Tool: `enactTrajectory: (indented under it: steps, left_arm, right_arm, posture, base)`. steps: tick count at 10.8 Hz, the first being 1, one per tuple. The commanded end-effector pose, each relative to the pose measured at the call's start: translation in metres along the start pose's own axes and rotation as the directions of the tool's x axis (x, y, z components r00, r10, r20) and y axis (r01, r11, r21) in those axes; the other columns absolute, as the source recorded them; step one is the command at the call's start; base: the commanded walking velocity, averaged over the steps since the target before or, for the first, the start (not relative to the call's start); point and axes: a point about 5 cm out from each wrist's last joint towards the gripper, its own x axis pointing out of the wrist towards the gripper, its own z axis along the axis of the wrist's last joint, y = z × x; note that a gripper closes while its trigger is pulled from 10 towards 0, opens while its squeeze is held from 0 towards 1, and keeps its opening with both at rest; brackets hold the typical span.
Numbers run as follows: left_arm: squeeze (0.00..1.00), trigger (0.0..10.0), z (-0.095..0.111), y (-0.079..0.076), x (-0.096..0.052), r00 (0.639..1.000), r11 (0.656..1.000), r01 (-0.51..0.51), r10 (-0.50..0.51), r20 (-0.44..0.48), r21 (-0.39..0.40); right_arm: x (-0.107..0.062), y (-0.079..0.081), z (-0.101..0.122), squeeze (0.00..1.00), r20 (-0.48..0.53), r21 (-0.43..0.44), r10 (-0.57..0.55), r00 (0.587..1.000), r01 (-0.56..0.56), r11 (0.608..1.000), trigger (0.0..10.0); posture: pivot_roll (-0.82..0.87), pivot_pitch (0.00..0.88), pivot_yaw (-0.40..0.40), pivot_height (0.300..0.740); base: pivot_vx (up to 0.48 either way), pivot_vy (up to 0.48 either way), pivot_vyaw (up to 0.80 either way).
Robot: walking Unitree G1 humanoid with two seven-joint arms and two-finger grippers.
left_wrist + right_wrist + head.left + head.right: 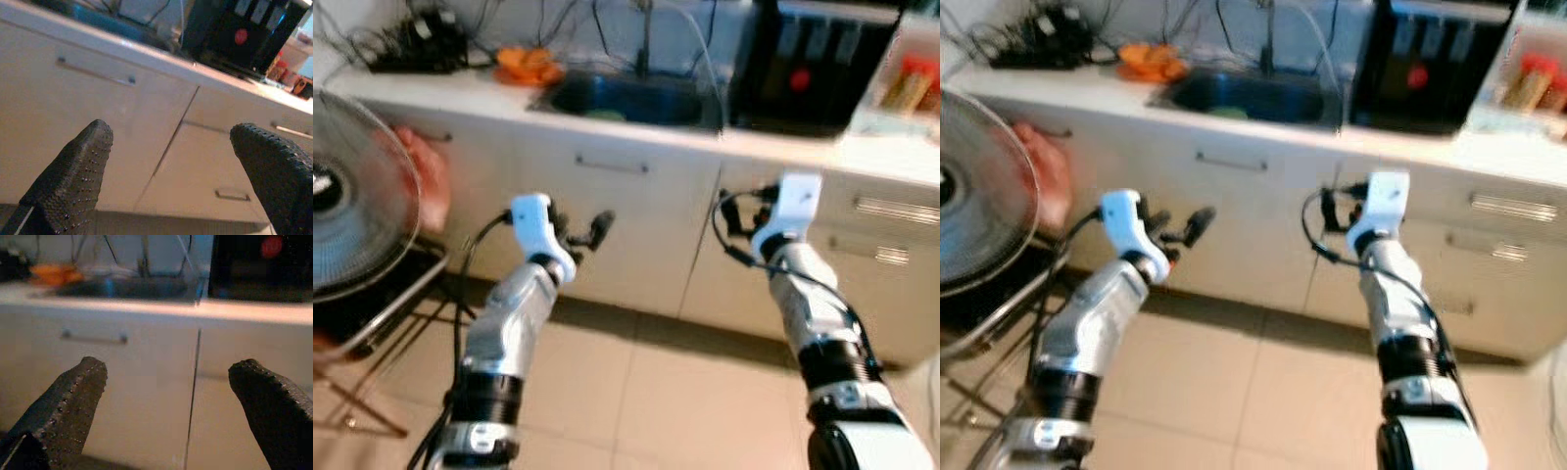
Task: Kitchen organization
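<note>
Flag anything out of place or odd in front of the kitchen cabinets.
A tangle of black cables lies on the counter left of the sink, beside orange items. A fan sits tilted on a rack at the robot's left.

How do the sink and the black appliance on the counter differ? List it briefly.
1. The sink is sunk into the white counter; the black appliance stands on top of it.
2. The sink is dark blue with a faucet rising behind it; the black appliance is black with a red spot on its front.
3. The sink lies to the robot's left of the black appliance.

Both sit above the pale cabinet fronts.
</note>
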Motion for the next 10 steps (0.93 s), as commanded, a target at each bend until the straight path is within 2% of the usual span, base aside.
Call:
enactTrajectory:
  steps: [1, 3, 4, 5, 6, 8, 9, 10]
  left_arm:
    - [0.00, 10.0, -0.006, 0.003, 0.000, 1.000, 1.000, -0.006, 0.007, -0.025, 0.014]
    - [0.00, 10.0, -0.024, 0.009, 0.000, 0.996, 1.000, -0.019, 0.021, -0.082, 0.023]
    - [0.00, 10.0, -0.045, 0.022, -0.003, 0.987, 0.996, -0.072, 0.077, -0.142, 0.046]
    - [0.00, 10.0, -0.066, 0.042, -0.010, 0.966, 0.982, -0.167, 0.180, -0.184, 0.082]
    - [0.00, 10.0, -0.086, 0.057, -0.019, 0.931, 0.963, -0.236, 0.263, -0.253, 0.132]
    - [0.00, 10.0, -0.115, 0.071, -0.037, 0.868, 0.937, -0.284, 0.341, -0.359, 0.203]
    - [0.00, 10.0, -0.134, 0.078, -0.052, 0.823, 0.925, -0.292, 0.372, -0.429, 0.243]
    - [0.00, 10.0, -0.148, 0.082, -0.065, 0.781, 0.915, -0.285, 0.394, -0.484, 0.285]
  right_arm:
    - [-0.001, -0.002, -0.006, 0.00, -0.019, -0.013, 0.001, 1.000, -0.001, 1.000, 10.0]
    - [-0.005, -0.003, -0.029, 0.00, -0.091, 0.004, -0.004, 0.996, 0.004, 1.000, 10.0]
    - [-0.009, -0.006, -0.047, 0.00, -0.157, 0.036, -0.012, 0.988, 0.018, 0.999, 10.0]
    - [-0.015, -0.007, -0.069, 0.00, -0.234, 0.046, -0.021, 0.972, 0.032, 0.998, 10.0]
    - [-0.022, -0.007, -0.086, 0.00, -0.293, 0.050, -0.018, 0.956, 0.034, 0.998, 10.0]
    - [-0.038, -0.010, -0.116, 0.00, -0.401, 0.075, -0.033, 0.915, 0.069, 0.995, 10.0]
    - [-0.054, -0.012, -0.139, 0.00, -0.485, 0.077, -0.040, 0.874, 0.089, 0.993, 10.0]
    - [-0.074, -0.014, -0.162, 0.00, -0.574, 0.035, -0.058, 0.817, 0.095, 0.995, 10.0]
  posture:
    - [-0.02, 0.000, -0.056, 0.740]
    - [-0.02, 0.000, -0.056, 0.740]
    - [-0.02, 0.000, -0.055, 0.740]
    - [-0.02, 0.000, -0.054, 0.740]
    - [-0.02, 0.000, -0.053, 0.740]
    - [-0.03, 0.000, -0.050, 0.740]
    - [-0.03, 0.000, -0.045, 0.740]
    - [-0.04, 0.000, -0.043, 0.740]
  base:
    - [0.000, 0.000, -0.80]
    - [0.000, 0.000, -0.80]
    - [0.000, 0.000, -0.80]
    - [0.000, 0.000, -0.80]
    - [0.000, 0.000, -0.80]
    - [0.000, 0.000, -0.80]
    - [0.000, 0.000, 0.00]
    - [0.000, 0.000, 0.00]
